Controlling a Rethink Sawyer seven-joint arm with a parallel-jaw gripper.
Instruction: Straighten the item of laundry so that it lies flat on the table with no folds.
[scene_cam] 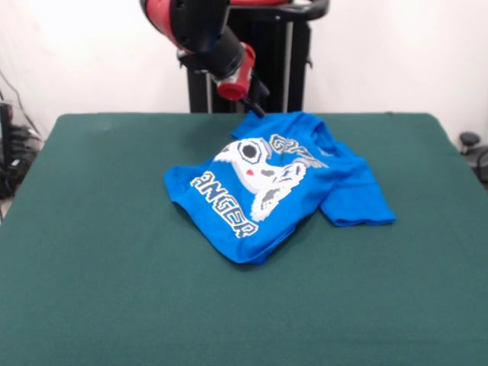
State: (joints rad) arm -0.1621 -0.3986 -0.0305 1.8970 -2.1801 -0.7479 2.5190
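The bright blue T-shirt [282,183] lies crumpled near the middle of the dark green table [99,252], a little toward the far side. Its white controller print and lettering are bunched and folded over, and only parts of the words show. One sleeve [357,202] sticks out flat to the right. The left part is folded under, with a rounded fold at the near edge. My gripper [258,107] hangs from the red and black arm [221,46] and sits at the shirt's far left corner, touching or just above the cloth. It is fully open.
The robot's black pedestal [282,69] stands behind the table's far edge. Dark cables and gear [11,152] sit off the table's left side, and a dark object [471,145] off the right. Green cloth shows to the left, right and near side of the shirt.
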